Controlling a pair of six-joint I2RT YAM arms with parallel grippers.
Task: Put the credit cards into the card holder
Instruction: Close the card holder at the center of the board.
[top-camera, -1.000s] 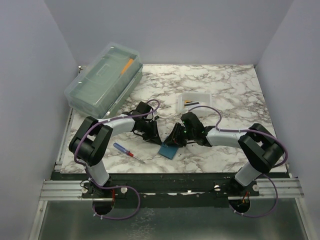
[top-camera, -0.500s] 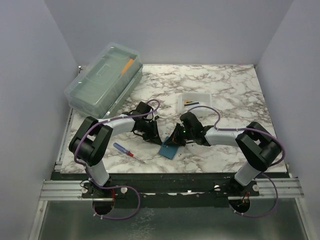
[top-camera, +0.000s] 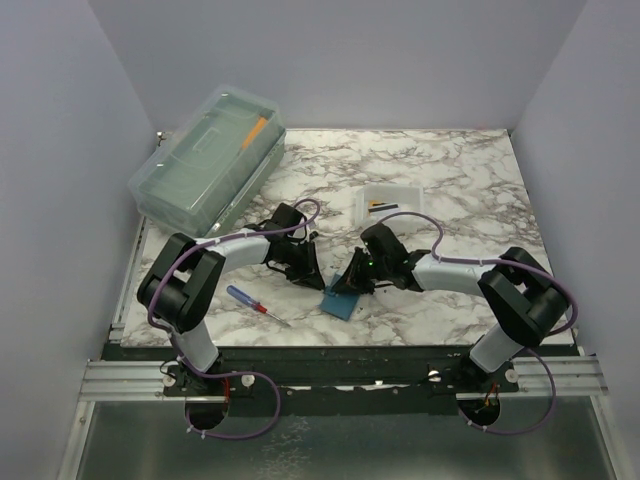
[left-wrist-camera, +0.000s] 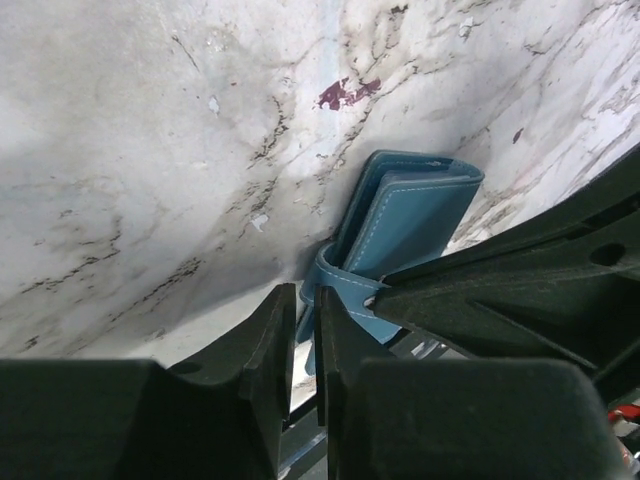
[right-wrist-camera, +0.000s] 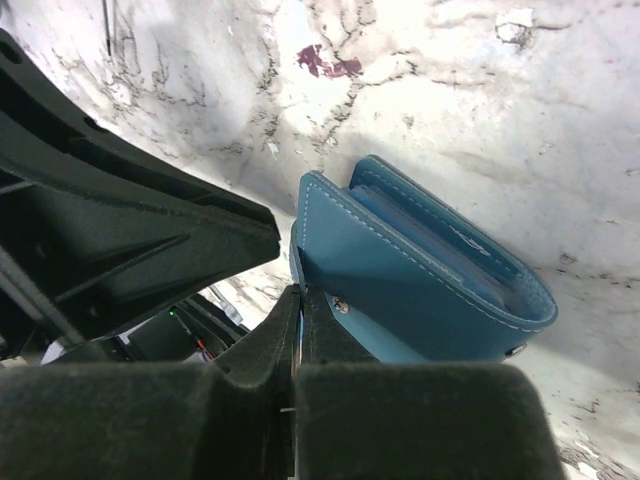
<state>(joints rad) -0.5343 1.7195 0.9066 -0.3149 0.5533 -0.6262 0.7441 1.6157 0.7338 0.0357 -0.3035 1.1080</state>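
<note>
Now that the right tool (right-wrist-camera: 298, 335) has closed from part-open to a tight pinch within the last second, the card holder (right-wrist-camera: 400, 270) counts as gripped: teal, folded, lying near the surface's (top-camera: 450, 170) front edge at 6 o'clock, its outer flap edge caught between those jaws.

Left tool (left-wrist-camera: 305, 315): jaws narrow, a blue strip of the holder's tab between them, apparently pinched; meets the holder from 10 o'clock.

Judgement: with both tools on opposite parts, the holder looks ready to be spread open; no card is inside yet.

Credit cards (top-camera: 385, 207): in a translucent tray (top-camera: 408, 198), 1 o'clock of the holder, well apart.

Screwdriver (top-camera: 255, 302): 9 o'clock, apart.

Clear lidded box (top-camera: 205, 160): 10 o'clock, far corner.
</note>
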